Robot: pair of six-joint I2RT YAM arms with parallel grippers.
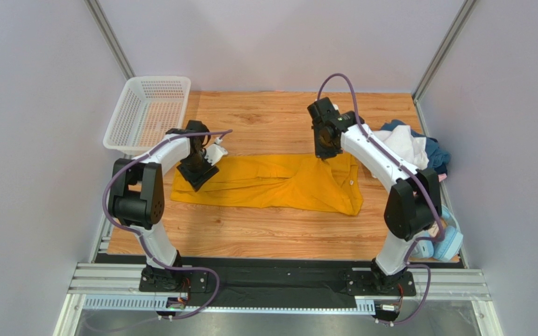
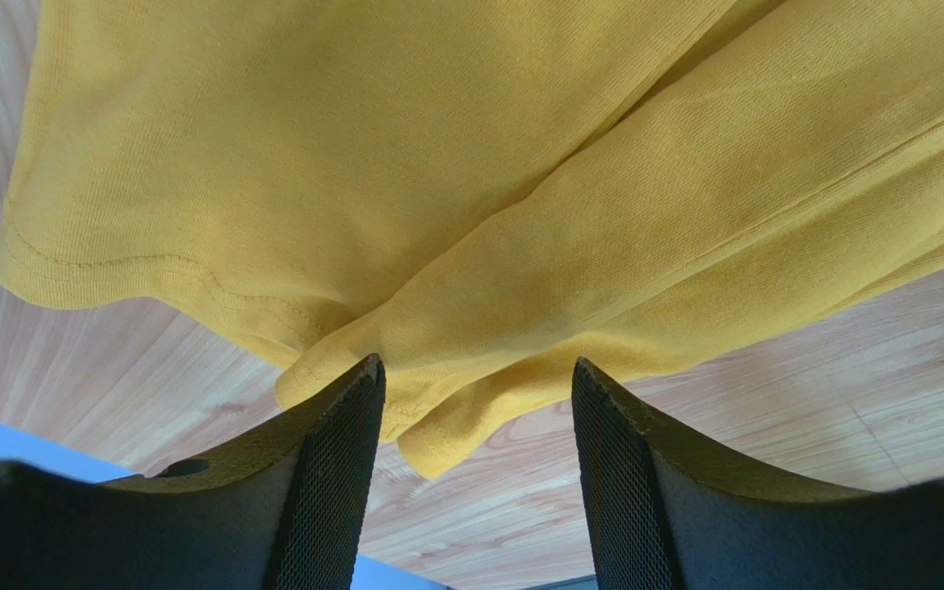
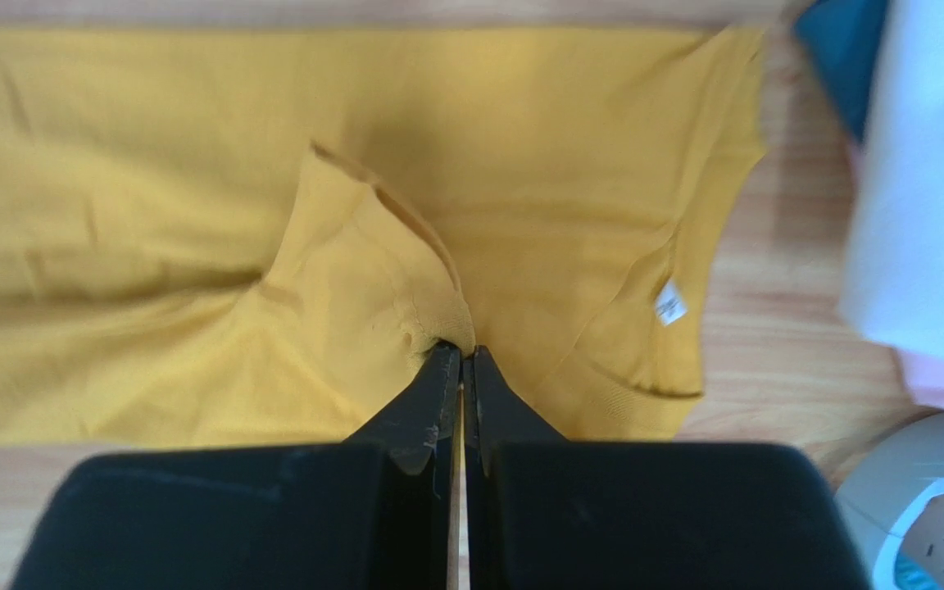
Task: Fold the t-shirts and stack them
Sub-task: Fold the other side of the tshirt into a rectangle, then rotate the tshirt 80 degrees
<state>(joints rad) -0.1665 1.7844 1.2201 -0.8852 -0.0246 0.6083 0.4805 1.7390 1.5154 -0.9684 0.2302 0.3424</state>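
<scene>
Nearest the arm bases, at the right near corner of the wooden surface (image 1: 272,238), lie the light-blue headphones (image 1: 448,239).

Past a bare strip of wood, the mustard-yellow t-shirt (image 1: 272,183) lies at the middle of the surface, folded into a long band. Its long axis runs left to right. The stitched hem points left and the neck end, with a small white label, points right.

The left pincer (image 2: 477,381) is over the shirt's left end. Its two fingers (image 2: 329,479) stand well apart, and a folded corner of the hem shows in the gap between them. Whether the pads touch the cloth cannot be told.

The right pincer (image 3: 465,350) is at the far edge of the shirt, towards its right end. Its fingers are pressed almost together on a pinch of yellow cloth, which rises in a small peak at the tips.

Farther right, near the neck end, sits the pile of t-shirts (image 1: 411,145): white on top, dark blue behind it, and a bit of pink at its near edge.

At the far left corner stands the white mesh basket (image 1: 126,115), close to the shirt's left end.
</scene>
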